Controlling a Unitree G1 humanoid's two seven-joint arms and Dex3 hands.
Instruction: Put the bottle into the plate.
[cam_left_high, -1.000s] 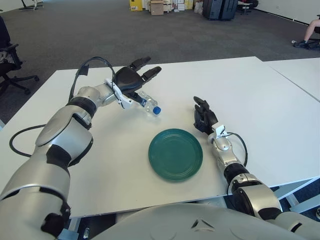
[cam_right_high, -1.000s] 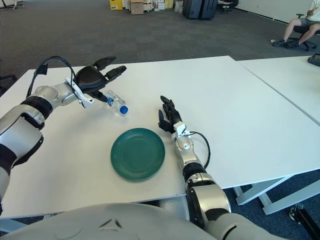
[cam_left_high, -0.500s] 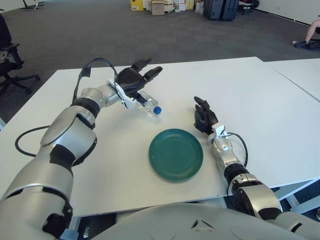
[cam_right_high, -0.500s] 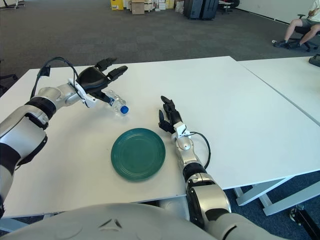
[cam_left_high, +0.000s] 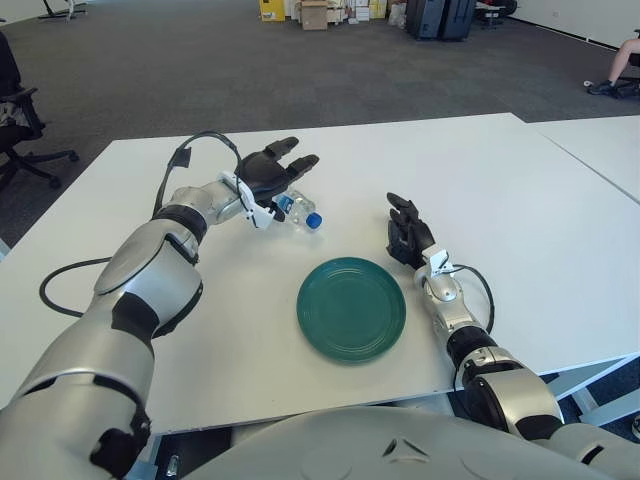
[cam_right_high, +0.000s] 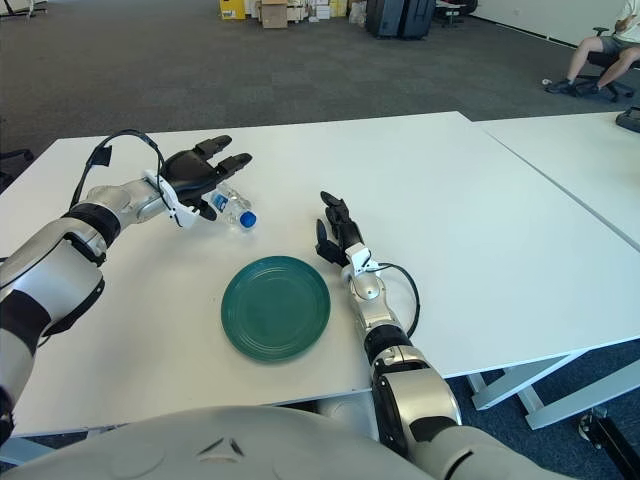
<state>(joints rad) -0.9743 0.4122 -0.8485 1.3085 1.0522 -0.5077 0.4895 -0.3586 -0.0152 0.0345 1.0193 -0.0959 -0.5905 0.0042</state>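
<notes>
A white surface (cam_left_high: 520, 190) carries a small clear bottle (cam_left_high: 298, 209) with a blue cap and a round green plate (cam_left_high: 351, 308). The left robot hand (cam_left_high: 272, 172) is open beside the bottle, dark fingers spread above it and not closed around it; the bottle lies on its side just to the right of the palm, its cap pointing out toward the plate. The plate sits well apart from this hand, nearer the robot and to the hand's right. The right robot hand (cam_left_high: 405, 236) shows just beside the plate's right edge, fingers loosely extended, holding nothing. The step appears to be reaching for the grasp. Next, the left fingers likely need to close on the bottle before lifting.
</notes>
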